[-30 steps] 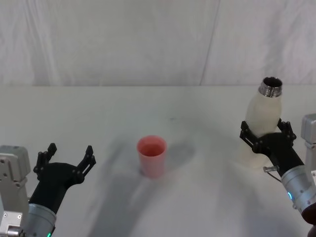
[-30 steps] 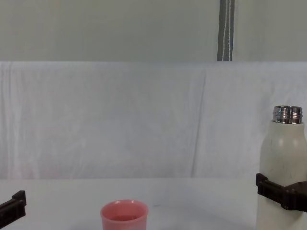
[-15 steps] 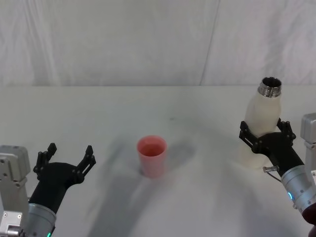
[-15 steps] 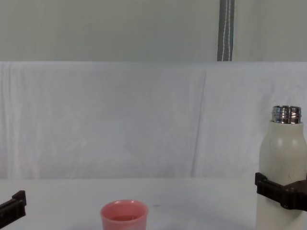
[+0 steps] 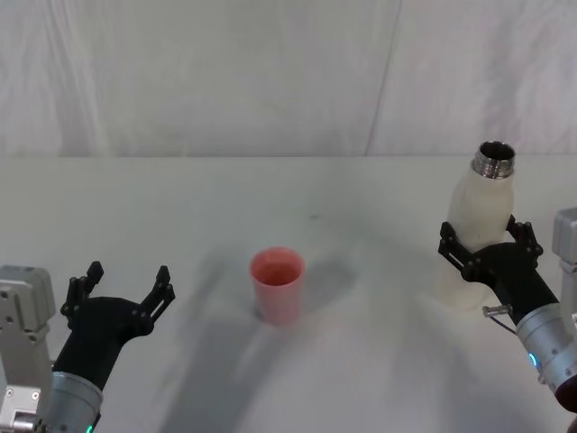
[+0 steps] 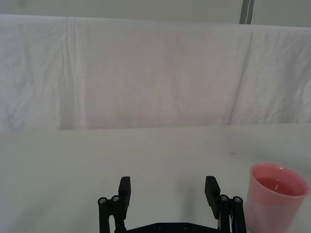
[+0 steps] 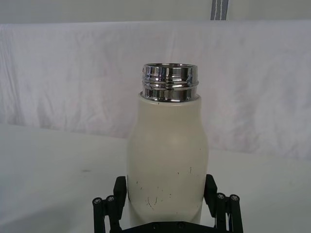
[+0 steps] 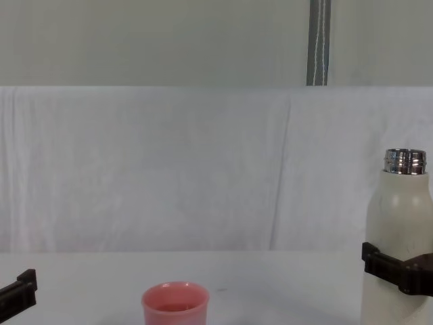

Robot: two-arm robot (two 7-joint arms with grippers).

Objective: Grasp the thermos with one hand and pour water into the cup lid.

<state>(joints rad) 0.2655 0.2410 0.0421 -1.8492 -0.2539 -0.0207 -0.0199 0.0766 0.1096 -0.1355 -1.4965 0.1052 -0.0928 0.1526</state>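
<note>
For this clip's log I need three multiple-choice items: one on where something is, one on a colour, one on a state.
1. Where does the thermos stand relative to the cup lid?
A. on the robot's left
B. on the robot's right
C. directly behind it

2. What colour is the cup lid?
A. blue
B. green
C. pink

3. What is the left gripper doing?
A. open, holding nothing
B. clamped on the thermos
C. clamped on the cup lid

Answers:
1 B, since the head view shows the thermos on the right, between the jaws of the right gripper.
2 C, as its wall and rim are salmon pink.
3 A, because its jaws are spread over the bare table, left of the cup lid.
</note>
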